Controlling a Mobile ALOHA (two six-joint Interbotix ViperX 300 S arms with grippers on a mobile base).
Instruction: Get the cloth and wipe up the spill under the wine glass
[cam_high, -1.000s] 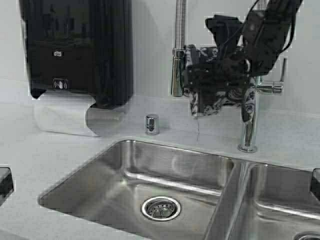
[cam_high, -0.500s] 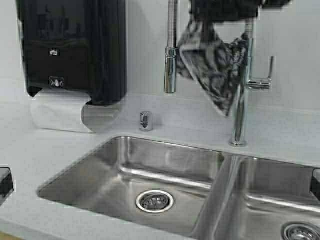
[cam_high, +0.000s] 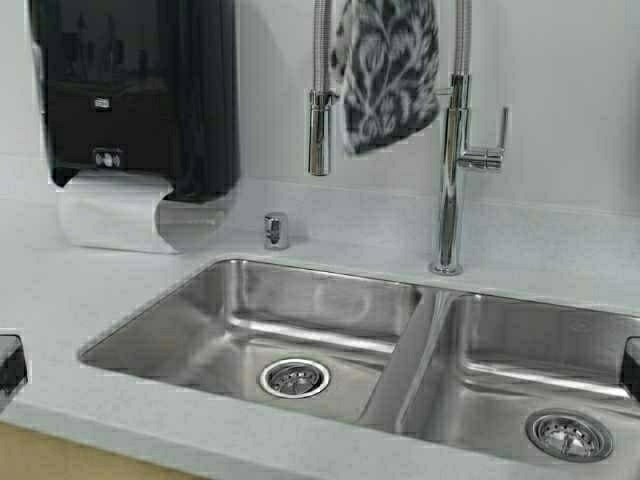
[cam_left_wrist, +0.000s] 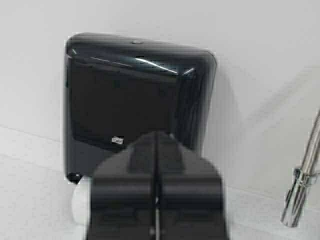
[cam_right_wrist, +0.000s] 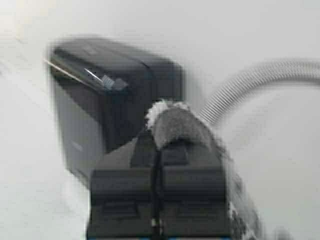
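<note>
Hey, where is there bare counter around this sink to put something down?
Bare counter lies right of the faucet, and a strip left of the sink, below the towel dispenser. It is crowded behind the sink: the cloth hangs between sprayer and faucet.

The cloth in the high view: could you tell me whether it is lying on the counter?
No, the cloth hangs in the air beside the faucet, well above the counter.

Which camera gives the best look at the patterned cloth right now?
The high view: the cloth hangs by the faucet, its floral pattern clear, though its top is cut off. The right wrist view shows only a bunched fold pinched in the right hand. The left wrist view shows none of it.
</note>
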